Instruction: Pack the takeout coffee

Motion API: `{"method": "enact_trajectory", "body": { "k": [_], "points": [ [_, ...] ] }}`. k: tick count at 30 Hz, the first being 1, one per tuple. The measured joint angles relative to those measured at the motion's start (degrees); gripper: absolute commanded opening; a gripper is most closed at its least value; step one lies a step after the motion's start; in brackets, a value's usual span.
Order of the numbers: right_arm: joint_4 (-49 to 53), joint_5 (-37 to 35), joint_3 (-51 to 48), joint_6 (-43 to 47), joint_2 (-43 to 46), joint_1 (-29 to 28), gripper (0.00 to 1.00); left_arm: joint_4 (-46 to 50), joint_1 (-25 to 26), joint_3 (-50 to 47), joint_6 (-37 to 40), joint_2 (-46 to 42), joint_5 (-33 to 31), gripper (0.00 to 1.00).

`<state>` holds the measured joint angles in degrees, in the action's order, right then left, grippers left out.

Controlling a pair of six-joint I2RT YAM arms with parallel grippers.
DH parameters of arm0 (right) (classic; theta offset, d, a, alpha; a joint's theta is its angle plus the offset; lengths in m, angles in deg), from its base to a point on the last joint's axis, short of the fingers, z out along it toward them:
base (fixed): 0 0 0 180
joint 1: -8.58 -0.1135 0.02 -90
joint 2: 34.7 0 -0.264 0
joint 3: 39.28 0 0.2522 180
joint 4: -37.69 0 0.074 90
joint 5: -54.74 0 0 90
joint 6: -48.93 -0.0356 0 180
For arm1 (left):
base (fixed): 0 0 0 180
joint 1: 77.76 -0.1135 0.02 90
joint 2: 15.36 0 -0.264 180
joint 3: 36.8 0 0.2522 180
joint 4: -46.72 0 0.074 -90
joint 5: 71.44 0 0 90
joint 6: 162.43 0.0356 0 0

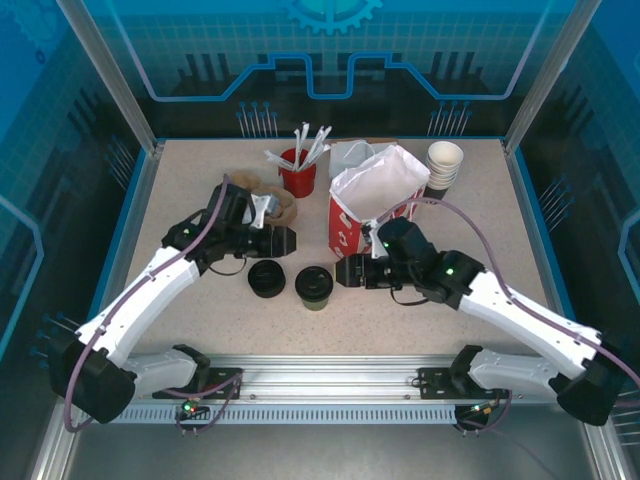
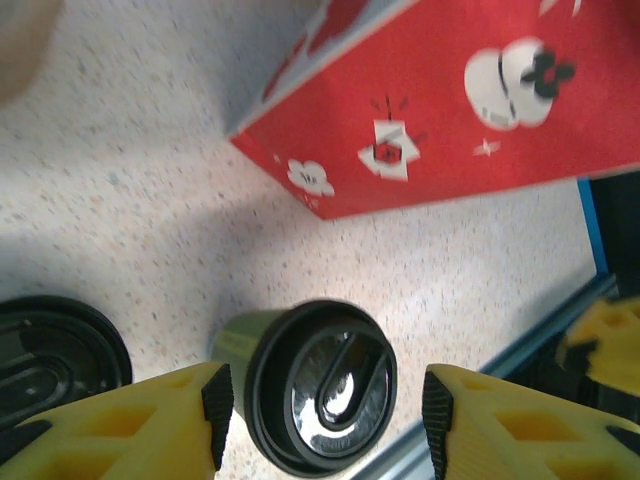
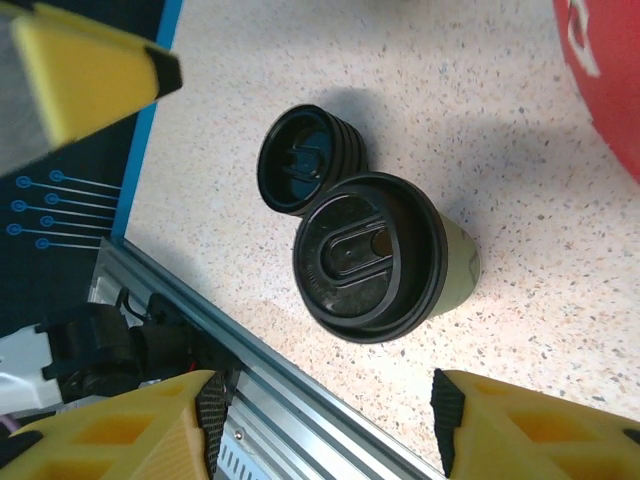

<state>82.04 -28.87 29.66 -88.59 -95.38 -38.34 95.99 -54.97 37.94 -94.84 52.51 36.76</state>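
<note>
The left gripper (image 2: 326, 402) has its jaws parted and empty, the right gripper (image 3: 328, 402) likewise. Both face the takeout coffee (image 1: 313, 284), upright mid-width by the near edge of the worktop (image 1: 420, 325), just beside the loose lids (image 1: 267, 278). Grasp step, I'd say: one pair must straddle the cup below its lid, close, then lift it over the open mouth of the paper bag (image 1: 375, 200).

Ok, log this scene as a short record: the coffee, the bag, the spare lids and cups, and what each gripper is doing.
takeout coffee: upright on the table, black lid on, just in front of the bag
paper bag: red and white, standing, mouth open
loose black lids: low stack just left of the coffee
lidless cups: stacked at the far right, behind the bag
left gripper: open, holding nothing
right gripper: open, holding nothing
packing: not yet done
</note>
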Motion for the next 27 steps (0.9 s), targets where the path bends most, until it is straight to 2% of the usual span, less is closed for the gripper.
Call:
{"method": "enact_trajectory", "body": {
  "k": [3,6,11,19,27],
  "points": [
    [3.5,-0.4,1.0,1.6,4.2,0.5,0.58,-1.0,-2.0,1.2,-0.2,0.6,-1.2,0.61],
    [6.6,-0.8,1.2,3.0,8.2,2.3,0.58,-2.2,-3.9,3.0,-0.8,2.5,-2.6,0.61],
    [11.3,-0.2,0.8,5.2,13.6,8.7,0.58,-4.6,-7.1,6.0,-1.9,7.4,-7.5,0.58],
    [17.2,4.6,-3.7,8.2,21.8,20.4,0.57,-6.4,-10.8,11.0,-4.0,18.6,-15.1,0.57],
    [21.0,8.9,-7.8,10.2,25.1,26.0,0.59,-4.9,-12.7,19.0,-5.8,31.3,-19.5,0.54]
  ]
}}
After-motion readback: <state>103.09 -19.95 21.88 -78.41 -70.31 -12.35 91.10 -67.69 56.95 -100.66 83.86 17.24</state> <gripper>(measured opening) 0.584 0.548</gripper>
